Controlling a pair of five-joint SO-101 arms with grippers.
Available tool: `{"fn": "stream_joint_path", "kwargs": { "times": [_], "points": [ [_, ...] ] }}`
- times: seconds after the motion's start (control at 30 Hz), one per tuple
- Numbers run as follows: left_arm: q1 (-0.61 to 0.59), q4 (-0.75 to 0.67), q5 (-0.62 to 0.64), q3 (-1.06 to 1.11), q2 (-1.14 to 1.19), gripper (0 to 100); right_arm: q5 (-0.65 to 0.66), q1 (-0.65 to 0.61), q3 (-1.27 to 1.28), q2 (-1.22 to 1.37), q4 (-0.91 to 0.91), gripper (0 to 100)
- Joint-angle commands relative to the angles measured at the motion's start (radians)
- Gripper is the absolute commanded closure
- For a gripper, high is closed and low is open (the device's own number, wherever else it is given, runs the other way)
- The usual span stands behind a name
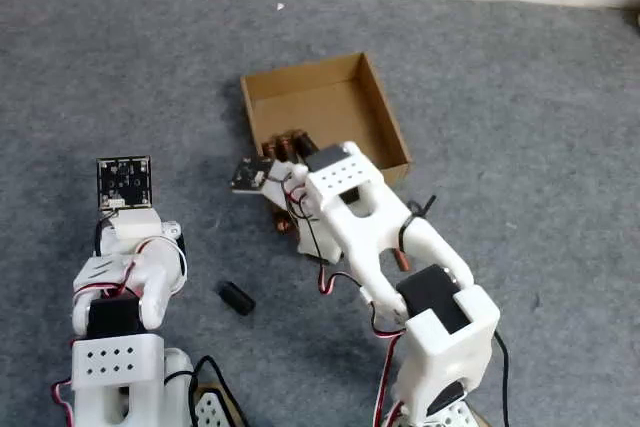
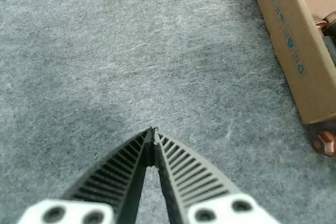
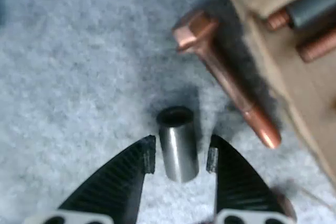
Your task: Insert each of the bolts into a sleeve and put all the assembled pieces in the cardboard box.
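In the right wrist view a grey sleeve [image 3: 178,142] lies on the carpet. My right gripper [image 3: 181,153] is open, one finger on each side of the sleeve with small gaps. A copper bolt [image 3: 223,74] lies just beyond it, beside the cardboard box [image 3: 294,66]. Inside the box lie sleeved bolts [image 3: 315,6], which show from above as copper ends [image 1: 290,144] at the near-left corner of the box [image 1: 385,107]. Another dark sleeve [image 1: 237,298] lies between the arms. My left gripper [image 2: 153,132] is shut and empty over bare carpet.
The box wall [image 2: 294,40] stands to one side of the left gripper, with a copper bolt head [image 2: 325,142] at its foot. The right arm [image 1: 370,222] stretches across to the box's front-left corner. Grey carpet spreads all around.
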Motion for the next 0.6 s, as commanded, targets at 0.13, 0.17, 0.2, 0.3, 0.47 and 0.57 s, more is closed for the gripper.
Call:
{"fn": "stream_joint_path", "kwargs": {
  "times": [0.13,0.17,0.2,0.3,0.47,0.57],
  "points": [
    [-0.015,-0.021,-0.017,-0.005,-0.008,99,-0.002,0.042,0.162,-0.024,-0.246,85.4],
    [-0.015,-0.021,-0.017,-0.005,-0.008,99,-0.002,0.045,0.182,-0.024,-0.262,85.4],
    [-0.015,-0.021,-0.017,-0.005,-0.008,99,-0.003,0.045,0.196,-0.027,-0.265,86.5],
    [-0.015,-0.021,-0.017,-0.005,-0.008,99,-0.008,0.041,0.203,-0.033,-0.226,96.9],
    [-0.015,-0.021,-0.017,-0.005,-0.008,99,-0.017,0.047,0.159,-0.073,-0.087,99.5],
    [-0.015,-0.021,-0.017,-0.004,-0.008,99,-0.097,0.053,0.136,-0.188,-0.030,99.5]
  ]
}}
